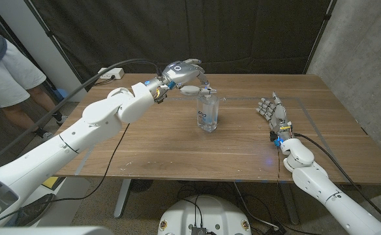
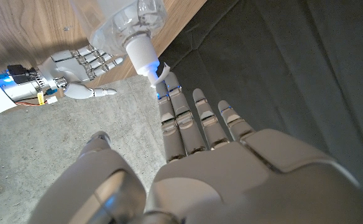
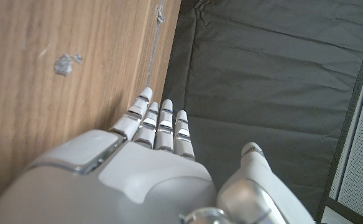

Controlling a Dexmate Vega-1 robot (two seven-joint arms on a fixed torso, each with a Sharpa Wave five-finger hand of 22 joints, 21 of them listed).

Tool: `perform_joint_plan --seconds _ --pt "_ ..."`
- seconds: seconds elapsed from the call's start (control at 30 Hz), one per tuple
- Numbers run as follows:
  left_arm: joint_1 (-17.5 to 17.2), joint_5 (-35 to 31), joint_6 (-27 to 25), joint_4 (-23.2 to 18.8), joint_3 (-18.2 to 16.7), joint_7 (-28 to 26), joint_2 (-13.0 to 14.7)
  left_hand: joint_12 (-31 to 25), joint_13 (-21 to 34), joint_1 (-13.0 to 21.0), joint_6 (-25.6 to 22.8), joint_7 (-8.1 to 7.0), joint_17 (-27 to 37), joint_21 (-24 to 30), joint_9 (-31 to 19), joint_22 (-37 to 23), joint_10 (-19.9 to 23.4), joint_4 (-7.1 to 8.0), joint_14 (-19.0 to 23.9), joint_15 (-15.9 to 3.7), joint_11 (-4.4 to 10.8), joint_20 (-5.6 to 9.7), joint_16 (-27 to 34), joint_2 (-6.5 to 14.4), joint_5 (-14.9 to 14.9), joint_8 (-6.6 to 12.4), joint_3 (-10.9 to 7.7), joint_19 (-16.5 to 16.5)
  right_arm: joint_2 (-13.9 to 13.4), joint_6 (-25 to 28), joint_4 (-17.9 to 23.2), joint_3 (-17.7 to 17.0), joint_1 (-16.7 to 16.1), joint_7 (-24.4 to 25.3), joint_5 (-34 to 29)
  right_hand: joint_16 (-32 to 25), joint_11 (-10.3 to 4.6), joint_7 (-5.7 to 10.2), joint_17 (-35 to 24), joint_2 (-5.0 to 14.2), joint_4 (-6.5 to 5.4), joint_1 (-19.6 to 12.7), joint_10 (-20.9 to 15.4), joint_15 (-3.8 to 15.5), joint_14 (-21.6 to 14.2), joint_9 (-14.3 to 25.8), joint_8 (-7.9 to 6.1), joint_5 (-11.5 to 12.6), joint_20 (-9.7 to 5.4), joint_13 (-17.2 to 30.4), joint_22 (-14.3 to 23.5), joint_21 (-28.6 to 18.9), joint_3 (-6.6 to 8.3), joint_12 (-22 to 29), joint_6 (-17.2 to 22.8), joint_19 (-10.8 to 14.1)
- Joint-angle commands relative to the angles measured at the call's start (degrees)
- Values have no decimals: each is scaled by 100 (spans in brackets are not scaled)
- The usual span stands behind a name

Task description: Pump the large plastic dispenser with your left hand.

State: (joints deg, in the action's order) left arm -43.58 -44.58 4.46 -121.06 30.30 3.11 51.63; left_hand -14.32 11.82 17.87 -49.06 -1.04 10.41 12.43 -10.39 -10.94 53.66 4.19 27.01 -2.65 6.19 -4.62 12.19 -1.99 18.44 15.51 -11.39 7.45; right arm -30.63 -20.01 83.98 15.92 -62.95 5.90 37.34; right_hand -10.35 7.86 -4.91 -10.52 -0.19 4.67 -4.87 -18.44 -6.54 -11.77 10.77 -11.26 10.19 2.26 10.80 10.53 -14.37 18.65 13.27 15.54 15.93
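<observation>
The large clear plastic dispenser (image 1: 207, 115) stands upright near the middle of the wooden table (image 1: 158, 147). My left hand (image 1: 186, 74) hovers over its top, fingers stretched out across the white pump. In the left wrist view the bottle (image 2: 127, 15) and its white pump neck (image 2: 143, 55) sit just beyond my left hand (image 2: 197, 155), whose fingertips (image 2: 166, 87) touch the pump head. The hand holds nothing. My right hand (image 1: 273, 109) hovers above the table to the dispenser's right, fingers straight and pointing forward, empty; the same right hand (image 2: 76, 65) appears past the bottle in the left wrist view.
A white power strip (image 1: 110, 74) with a thick black cable lies at the table's back left corner. A person (image 1: 4, 65) stands off the table's left side. A dark curtain (image 1: 197, 32) hangs behind the table. A concrete wall (image 1: 366, 59) stands at the right.
</observation>
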Motion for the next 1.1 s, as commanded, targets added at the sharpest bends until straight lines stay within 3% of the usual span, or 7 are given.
perform_joint_plan --seconds 0.03,1.1 --pt "15 -12 -4 7 -49 -128 -30 36 18 42 -28 -19 11 5 -21 -9 38 -5 17 -89 5 -3 -18 -18 35 23 20 12 -30 -12 102 -24 -56 45 -27 -25 -37 46 -12 62 -3 -3 -50 -35 -35 25 -11 19 44 12 11 24 -5 -28 23 17" --pt "126 198 114 67 -194 -403 -86 187 57 74 162 -133 14 -26 -27 -10 -210 9 -64 -84 66 -40 -59 -2 28 -134 57 -80 39 -50 -17 18 37 12 -48 -45 -39 55 -11 89 12 -20 -80 -39 -108 26 -10 22 19 14 13 21 -1 -21 21 97"
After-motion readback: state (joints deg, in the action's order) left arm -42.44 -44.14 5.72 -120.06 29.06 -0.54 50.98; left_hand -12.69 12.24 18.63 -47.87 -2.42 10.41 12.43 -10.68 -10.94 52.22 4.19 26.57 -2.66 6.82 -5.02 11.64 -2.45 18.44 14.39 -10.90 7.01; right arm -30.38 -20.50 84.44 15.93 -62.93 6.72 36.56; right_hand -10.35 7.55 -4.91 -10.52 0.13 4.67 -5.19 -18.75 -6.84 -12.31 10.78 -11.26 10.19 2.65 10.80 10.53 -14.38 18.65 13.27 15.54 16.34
